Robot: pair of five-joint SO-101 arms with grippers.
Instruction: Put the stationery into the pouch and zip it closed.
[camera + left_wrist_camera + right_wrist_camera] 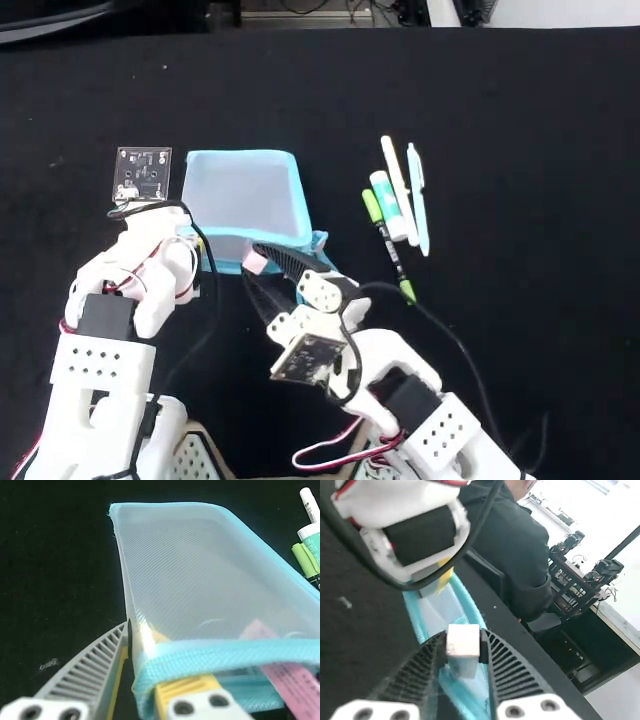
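The translucent pale-blue mesh pouch point(243, 195) has a fine diagonal weave and turquoise zip edging. On the black surface point(520, 90), right of centre, lie a white pen point(397, 180), a pale-blue pen point(419, 205), a lime-green and black marker point(373, 207) and a white-and-teal glue stick point(389, 202). The left end effector point(137, 632) is ribbed grey and yellow, the right end effector point(463, 647) ribbed black. The small rectangular block point(255, 262) is pink.

One mesh pouch point(243, 195), one eraser point(463, 641) and three pens and markers point(398, 205) are showing.
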